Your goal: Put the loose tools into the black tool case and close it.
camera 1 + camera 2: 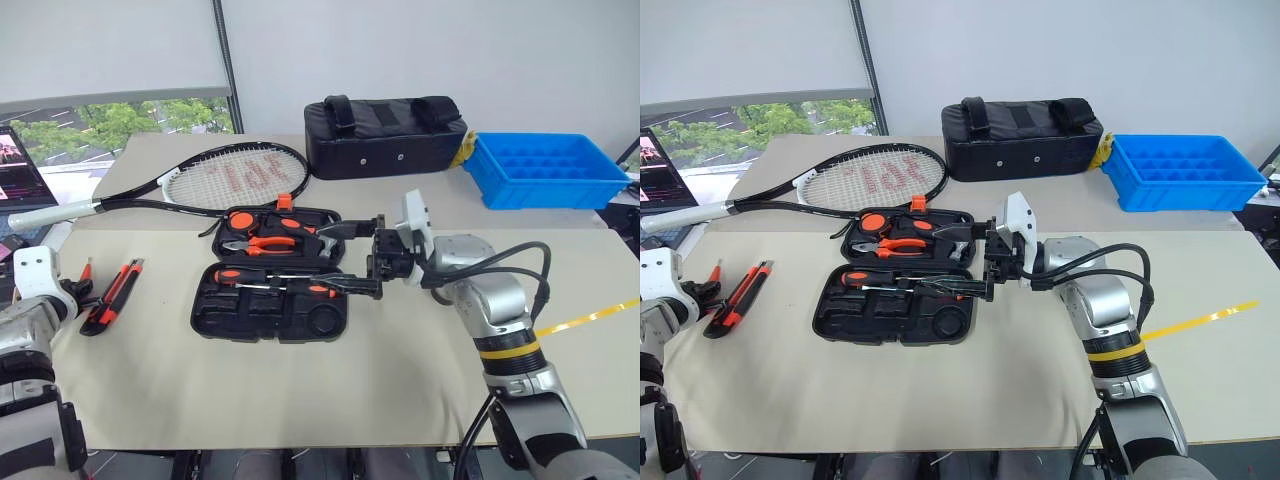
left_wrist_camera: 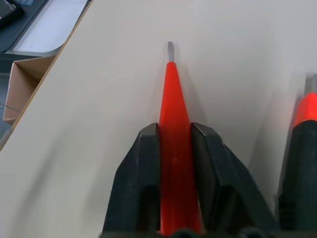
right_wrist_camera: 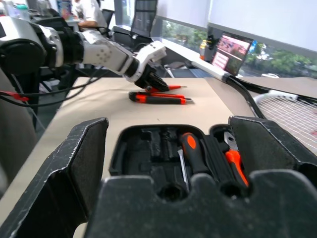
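Tools are lying in two places on the beige table [image 1: 400,380]. The black tool case [image 1: 270,290] is sitting open near the table's middle, its two halves spread flat, one farther and one nearer, with its long axis running left to right. Pliers [image 1: 262,243] with orange grips are resting in the far half, and a screwdriver [image 1: 275,277] with an orange-and-black handle is lying across the near half, handle to the left and shaft pointing right.

At the left edge, the left gripper [image 2: 174,136] is clamping a small orange tool [image 2: 173,124] between its two black fingers (the grey tip is sticking out past them, pointing away along the gripper's own line, and the tool is lying low on the table). Just to its right a utility knife [image 1: 113,295] is lying loose, long axis running near-left to far-right.

The right gripper [image 1: 345,258] is hovering at the case's right end, pointing left, its fingers spread wide with nothing between them.

Beyond the case are lying a tennis racket [image 1: 215,180], a black fabric bag [image 1: 385,135] and a blue tray [image 1: 545,170].
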You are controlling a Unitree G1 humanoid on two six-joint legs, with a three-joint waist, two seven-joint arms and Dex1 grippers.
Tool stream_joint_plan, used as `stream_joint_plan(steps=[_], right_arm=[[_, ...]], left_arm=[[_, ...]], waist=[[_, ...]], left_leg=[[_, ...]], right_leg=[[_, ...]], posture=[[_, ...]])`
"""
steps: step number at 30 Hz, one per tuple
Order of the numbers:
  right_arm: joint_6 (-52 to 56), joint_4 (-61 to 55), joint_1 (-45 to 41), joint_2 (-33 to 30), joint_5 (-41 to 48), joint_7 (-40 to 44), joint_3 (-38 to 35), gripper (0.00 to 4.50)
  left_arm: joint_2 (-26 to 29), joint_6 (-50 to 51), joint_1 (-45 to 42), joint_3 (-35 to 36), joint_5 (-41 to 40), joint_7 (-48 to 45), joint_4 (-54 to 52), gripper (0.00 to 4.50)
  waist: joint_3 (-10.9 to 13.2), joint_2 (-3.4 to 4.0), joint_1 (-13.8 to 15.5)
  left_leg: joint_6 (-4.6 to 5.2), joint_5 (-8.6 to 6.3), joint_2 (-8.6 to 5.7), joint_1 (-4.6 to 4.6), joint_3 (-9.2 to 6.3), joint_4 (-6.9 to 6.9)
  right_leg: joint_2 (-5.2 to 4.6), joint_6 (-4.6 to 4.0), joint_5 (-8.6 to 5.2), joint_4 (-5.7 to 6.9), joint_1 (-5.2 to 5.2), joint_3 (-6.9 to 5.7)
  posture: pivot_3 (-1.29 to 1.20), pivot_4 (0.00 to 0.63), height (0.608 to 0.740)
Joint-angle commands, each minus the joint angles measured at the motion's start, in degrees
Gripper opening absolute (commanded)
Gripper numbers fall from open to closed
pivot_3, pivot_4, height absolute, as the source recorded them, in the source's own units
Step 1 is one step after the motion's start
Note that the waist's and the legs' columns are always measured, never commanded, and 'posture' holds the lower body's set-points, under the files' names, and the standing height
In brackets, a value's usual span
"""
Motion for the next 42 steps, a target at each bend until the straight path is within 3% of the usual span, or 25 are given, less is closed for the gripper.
stream_joint_plan(steps=[1, 5, 9, 16, 21, 25, 29, 42], right_arm=[[-0.47, -1.23, -0.18, -0.72, 0.25, -0.58, -0.82, 4.50], [-0.20, -1.28, 0.04, -1.19, 1.00, -0.75, -1.45, 4.50], [-0.14, -1.20, 0.68, -1.98, 1.61, -0.65, -2.38, 4.50], [0.37, -1.86, 2.70, -5.04, 3.35, 0.83, -4.56, 4.50], [1.35, -4.41, 7.65, -9.68, 4.41, 2.85, -6.06, 4.50], [0.78, -6.73, 12.45, -13.13, 3.26, 2.85, -6.83, 4.50], [0.60, -8.70, 15.01, -14.86, 2.80, 1.33, -7.44, 4.50], [1.24, -11.85, 16.64, -14.33, 3.60, -1.89, -6.68, 4.50]], left_arm=[[3.56, -3.87, 0.25, 0.71, 1.64, 1.63, -3.12, 0.46], [4.63, -10.35, -3.06, 2.30, -0.01, -0.94, -8.25, 0.46], [3.74, -13.89, -6.98, 1.26, -5.08, -12.22, -17.70, 0.46], [3.17, -11.94, -1.68, -12.73, -8.80, -36.55, -39.57, 0.46], [0.32, -12.75, 0.21, -23.33, -7.17, -45.57, -47.64, 0.46], [-2.17, -14.34, -0.48, -28.90, -4.45, -48.82, -47.23, 0.46], [-1.22, -15.11, -1.02, -32.47, -0.92, -52.05, -45.62, 0.46], [0.76, -25.26, -2.93, -33.06, 5.61, -57.99, -33.16, 0.46]], waist=[[0.01, -0.02, 0.00], [0.06, -0.18, 0.42], [0.06, -0.20, 1.50], [0.09, -0.10, 1.09], [0.10, -0.10, 0.62], [0.10, -0.09, 0.64], [0.11, -0.09, 0.50], [0.11, -0.08, 1.33]], left_leg=[[0.00, 0.00, 0.00, -0.01, 0.00, 0.00], [-0.02, 0.01, 0.01, -0.09, -0.05, 0.00], [-0.04, 0.02, -0.01, -0.18, -0.16, 0.06], [0.01, 0.01, -0.05, -0.23, -0.06, 0.08], [-0.04, 0.05, -0.01, -0.21, -0.04, 0.09], [0.01, 0.02, -0.01, -0.15, -0.04, 0.09], [0.22, -0.09, 0.00, -0.12, -0.03, 0.10], [0.37, -0.18, 0.03, -0.22, -0.08, 0.25]], right_leg=[[0.00, 0.00, 0.00, 0.00, 0.00, 0.00], [-0.02, 0.00, 0.00, -0.03, -0.03, -0.08], [-0.10, -0.01, 0.01, -0.15, 0.02, -0.17], [0.02, 0.00, 0.00, -0.22, 0.08, -0.33], [0.35, 0.01, -0.01, -0.21, 0.07, -0.30], [0.39, 0.04, -0.03, -0.20, 0.12, -0.20], [0.46, 0.05, -0.03, -0.17, 0.10, -0.10], [0.49, 0.06, -0.04, -0.20, 0.10, -0.14]], posture=[[0.00, 0.150, 0.712], [0.00, 0.150, 0.712], [0.00, 0.150, 0.712], [0.00, 0.150, 0.712], [0.00, 0.150, 0.712], [0.00, 0.150, 0.712], [0.00, 0.150, 0.712], [0.00, 0.150, 0.712]])
